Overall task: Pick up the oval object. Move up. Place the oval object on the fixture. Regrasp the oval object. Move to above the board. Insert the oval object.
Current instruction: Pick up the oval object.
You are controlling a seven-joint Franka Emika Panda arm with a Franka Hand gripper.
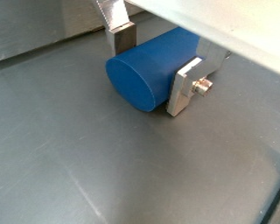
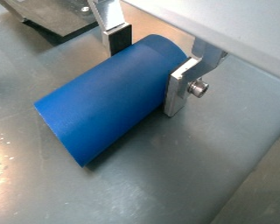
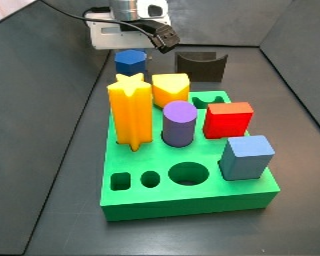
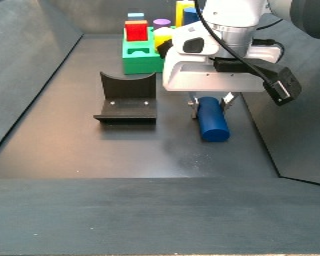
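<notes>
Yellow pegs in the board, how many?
2 in the board: the yellow star beside the purple cylinder, the yellow peg behind that cylinder. Others may be hidden. The gripper grips the oval object on the floor.

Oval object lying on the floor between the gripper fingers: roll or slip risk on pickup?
The oval object lies on its side with a rounded wall, so probably rolls if nudged. It looks smooth and rigid; may slip. The gripper straddles it at one end, so it might tilt when lifted.
</notes>
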